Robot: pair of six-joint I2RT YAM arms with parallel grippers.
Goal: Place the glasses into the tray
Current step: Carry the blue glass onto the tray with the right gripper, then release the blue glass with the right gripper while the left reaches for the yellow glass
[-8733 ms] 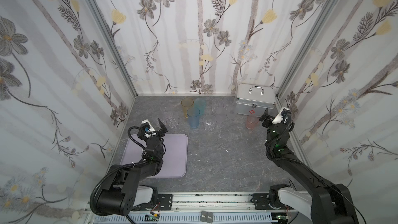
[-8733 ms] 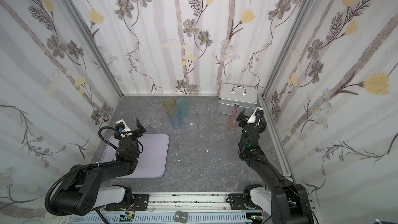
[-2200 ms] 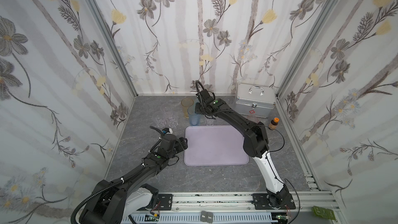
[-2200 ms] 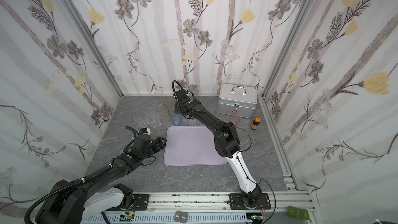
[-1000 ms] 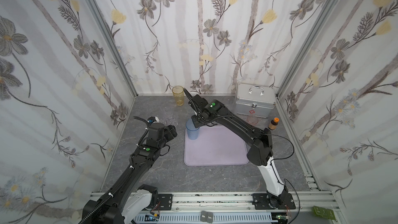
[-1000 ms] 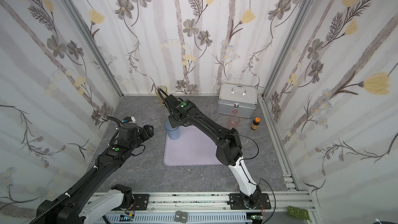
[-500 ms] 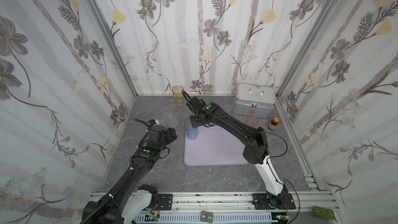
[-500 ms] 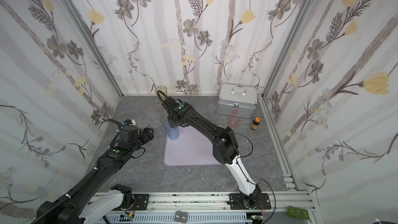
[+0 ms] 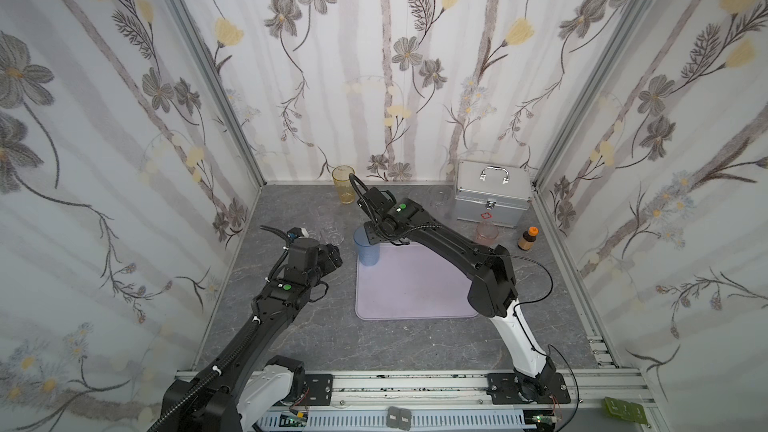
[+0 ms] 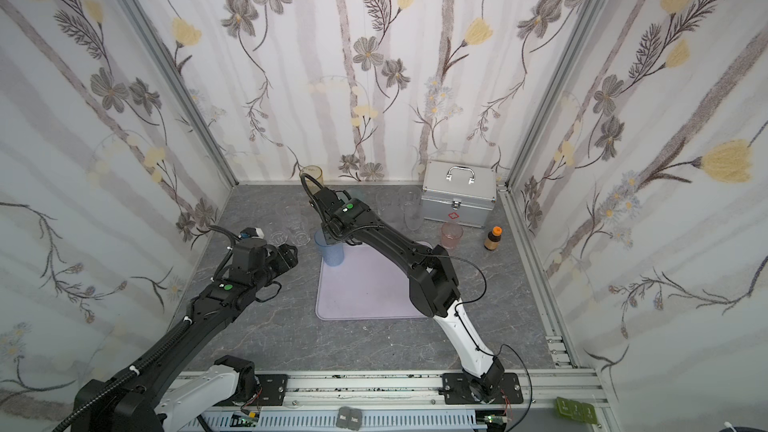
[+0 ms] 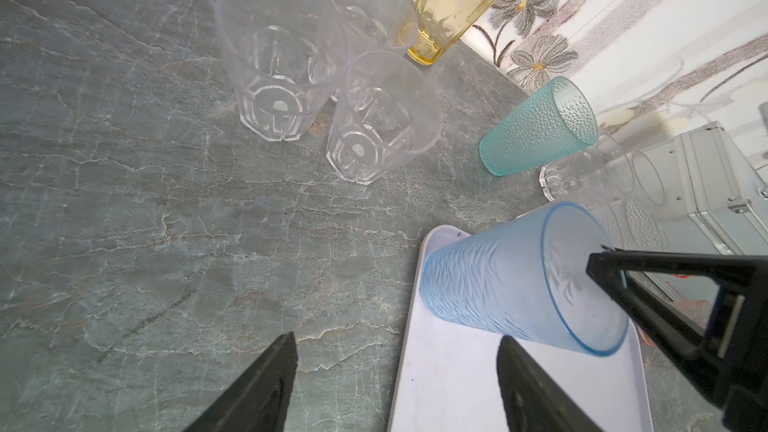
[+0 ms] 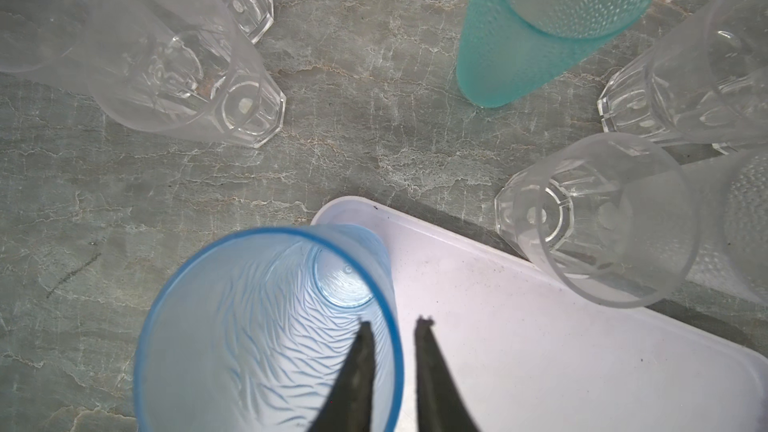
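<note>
1. Blue tumbler (image 9: 366, 249) is down! It stands upright in the tray (image 9: 407, 289), tucked into the tray's 10 o'clock corner in both top views.
2. The right gripper (image 12: 395, 324) hangs over the tumbler's mouth, reaching in from its 4 o'clock side. Jaws are parted: one finger dips inside the glass, the other sits outside, and the rim runs between them. There's a sliver of daylight at the outer finger. I cannot tell whether the inner one touches the wall.
3. The left gripper (image 11: 397, 336) sits at the tumbler's 9 o'clock, off the tray. Its jaws are spread wide, with nothing between them but grey tabletop (image 11: 166, 222) and the tray's edge.
4. The other glasses are out on the table. Three clear faceted tumblers (image 11: 282, 76) huddle at 10 o'clock of the blue one. The amber tumbler (image 9: 343, 184) is at 11 o'clock, back by the wall. The teal tumbler (image 11: 536, 130) is at about 12 o'clock, barely visible from above.
5. More clear tumblers (image 10: 409, 214) stand beyond the tray's 12 o'clock edge, next to the silver case (image 9: 492, 195).
6. The pink tumbler (image 9: 486, 233) is near the tray's 1 o'clock corner, and the brown bottle (image 9: 528, 238) stands at its 3 o'clock.
</note>
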